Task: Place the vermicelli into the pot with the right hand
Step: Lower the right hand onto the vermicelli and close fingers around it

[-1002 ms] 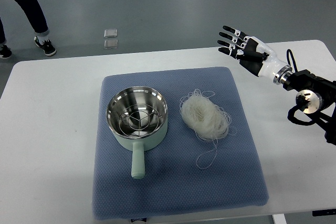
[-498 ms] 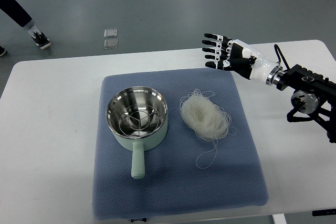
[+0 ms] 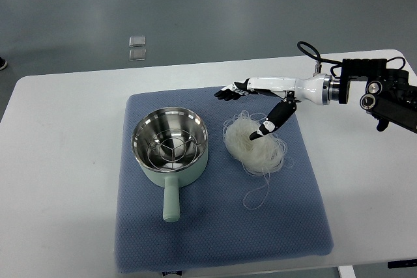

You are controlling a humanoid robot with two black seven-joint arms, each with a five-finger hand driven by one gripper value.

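Observation:
A white nest of vermicelli [image 3: 254, 144] lies on the blue mat [image 3: 221, 226], right of a pale green pot [image 3: 171, 149] with a steel inside and a handle pointing toward me. My right hand [image 3: 242, 110] reaches in from the right edge, turned on its side just over the far side of the vermicelli. Its fingers [image 3: 228, 91] are stretched out to the left and its thumb [image 3: 270, 124] points down onto the noodles. It holds nothing. The left arm is out of view.
The mat lies on a white table [image 3: 58, 161]. A loose noodle strand [image 3: 257, 194] trails toward me from the nest. Two small clear squares [image 3: 137, 47] lie on the grey floor beyond the table.
My right hand has swung left and down from above the table's far right to just over the vermicelli, rolling onto its side. The person at the far left has walked almost out of view.

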